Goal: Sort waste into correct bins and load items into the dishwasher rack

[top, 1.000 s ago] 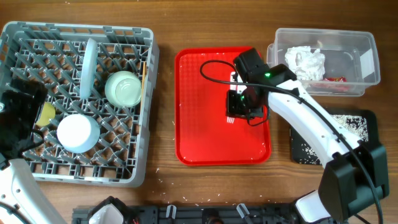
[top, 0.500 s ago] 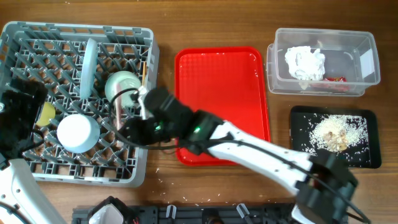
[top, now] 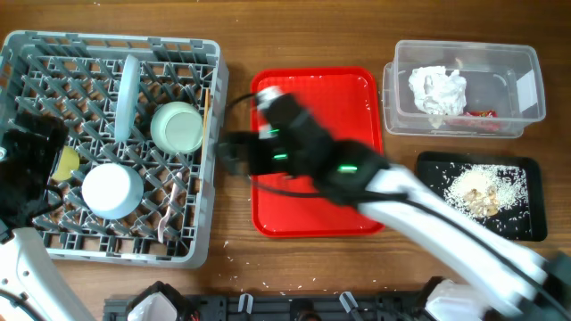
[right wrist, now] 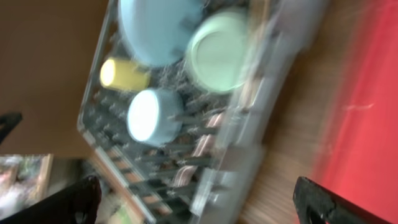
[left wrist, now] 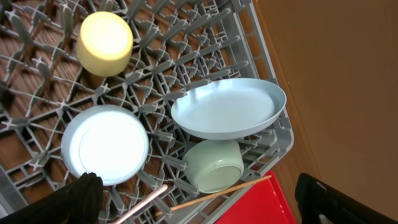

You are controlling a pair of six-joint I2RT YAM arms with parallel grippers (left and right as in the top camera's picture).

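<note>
Counting what sits where

Grey rack [top: 107, 43] holds one pale blue plate [top: 128, 94] on edge, two bowls, a teal bowl [top: 178, 127] and a paler bowl [top: 111, 189], one yellow cup [top: 64, 162] and one wooden stick [top: 206, 102] by its right wall. One napkin [top: 437, 89] and one red wrapper [top: 482, 114] lie in the clear tub [top: 500, 55]; rice scraps [top: 482, 187] cover the black tray [top: 528, 227]. Left gripper [left wrist: 196, 182] hangs over the rack, fingers apart, empty. Right gripper [right wrist: 198, 185], blurred at the red tray's [top: 312, 209] left edge, is likewise spread. Wooden table [top: 236, 36], stray grains on it

Robot lab bench staged as kitchen: wooden table [top: 312, 31], dishwasher rack [top: 116, 42], red tray [top: 278, 216].
</note>
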